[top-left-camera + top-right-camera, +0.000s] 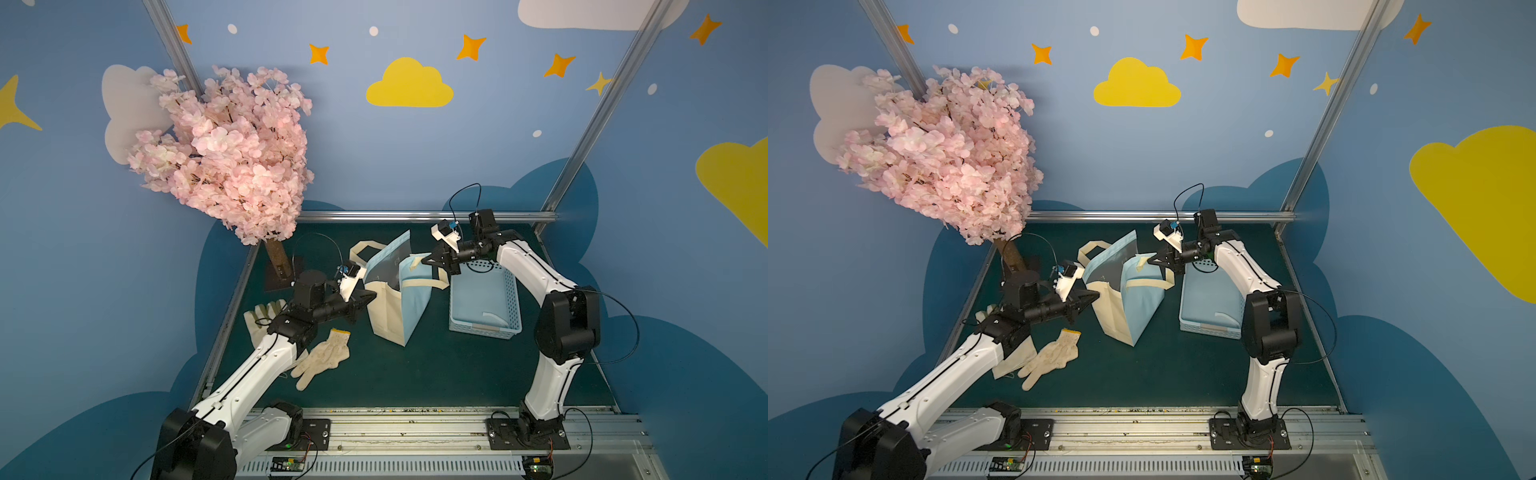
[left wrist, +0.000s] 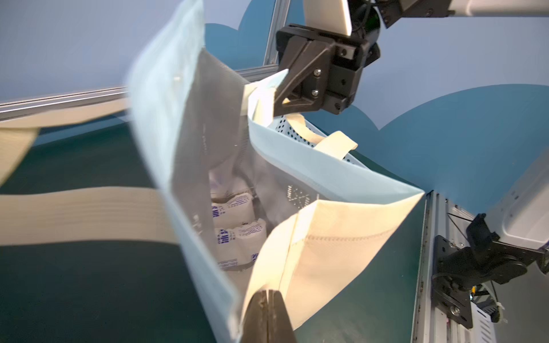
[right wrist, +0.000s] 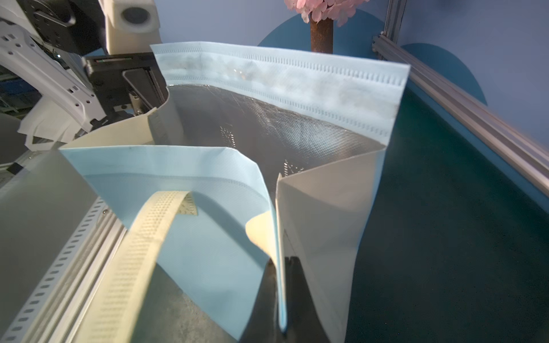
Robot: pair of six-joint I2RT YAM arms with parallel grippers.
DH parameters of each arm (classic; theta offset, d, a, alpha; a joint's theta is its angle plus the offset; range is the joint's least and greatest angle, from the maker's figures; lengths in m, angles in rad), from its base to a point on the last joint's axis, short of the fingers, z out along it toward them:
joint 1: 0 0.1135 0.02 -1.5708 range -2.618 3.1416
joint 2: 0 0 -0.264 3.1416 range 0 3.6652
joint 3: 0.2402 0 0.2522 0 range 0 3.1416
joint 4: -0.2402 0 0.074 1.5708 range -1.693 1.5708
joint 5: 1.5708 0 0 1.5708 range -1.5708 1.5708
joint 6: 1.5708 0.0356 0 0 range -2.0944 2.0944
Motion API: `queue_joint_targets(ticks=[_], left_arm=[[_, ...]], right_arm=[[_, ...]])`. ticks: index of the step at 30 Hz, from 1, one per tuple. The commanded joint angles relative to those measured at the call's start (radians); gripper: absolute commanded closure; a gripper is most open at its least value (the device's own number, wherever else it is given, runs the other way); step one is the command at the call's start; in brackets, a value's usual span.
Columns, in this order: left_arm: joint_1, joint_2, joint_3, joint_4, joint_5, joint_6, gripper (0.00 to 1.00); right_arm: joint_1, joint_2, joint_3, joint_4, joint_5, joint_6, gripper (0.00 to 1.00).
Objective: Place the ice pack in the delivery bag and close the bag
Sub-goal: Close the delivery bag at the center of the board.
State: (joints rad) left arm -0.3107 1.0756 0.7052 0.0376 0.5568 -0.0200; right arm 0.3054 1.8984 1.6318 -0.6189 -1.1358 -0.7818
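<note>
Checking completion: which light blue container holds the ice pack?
The delivery bag, the fabric tote with cream handles; the ice pack lies inside it, not in the perforated basket.

Soft even light; edges warped; delivery bag [image 2: 157, 118] blurred.

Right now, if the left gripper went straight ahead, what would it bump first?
The delivery bag: the left gripper is shut on its cream side edge. Beyond that, probably the foil lining inside, though depth is unclear.

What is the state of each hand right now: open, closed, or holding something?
Left hand: closed, holding the delivery bag by its rim.
Right hand: closed, holding the opposite rim.
</note>
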Motion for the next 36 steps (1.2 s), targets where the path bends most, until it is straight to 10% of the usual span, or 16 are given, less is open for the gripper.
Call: queue_joint_targets(ticks=[1, 10, 23, 26, 36], left_arm=[[0.052, -0.005, -0.014, 0.015, 0.069, 0.033, 0.97], [0.146, 0.081, 0.044, -0.032, 0.349, 0.164, 0.97], [0.156, 0.260, 0.228, -0.240, 0.485, 0.318, 0.96], [0.159, 0.214, 0.207, -0.250, 0.470, 0.319, 0.84], [0.162, 0.027, 0.116, -0.362, 0.457, 0.331, 0.29]], right_arm=[[0.011, -0.126, -0.078, -0.049, 0.034, 0.039, 1.00], [0.000, -0.362, -0.315, 0.004, 0.143, 0.183, 0.97], [-0.072, -0.329, -0.240, -0.085, 0.239, 0.072, 0.17], [-0.091, -0.358, -0.276, -0.070, 0.224, 0.062, 0.02], [-0.034, -0.276, -0.275, -0.028, 0.128, 0.046, 0.01]])
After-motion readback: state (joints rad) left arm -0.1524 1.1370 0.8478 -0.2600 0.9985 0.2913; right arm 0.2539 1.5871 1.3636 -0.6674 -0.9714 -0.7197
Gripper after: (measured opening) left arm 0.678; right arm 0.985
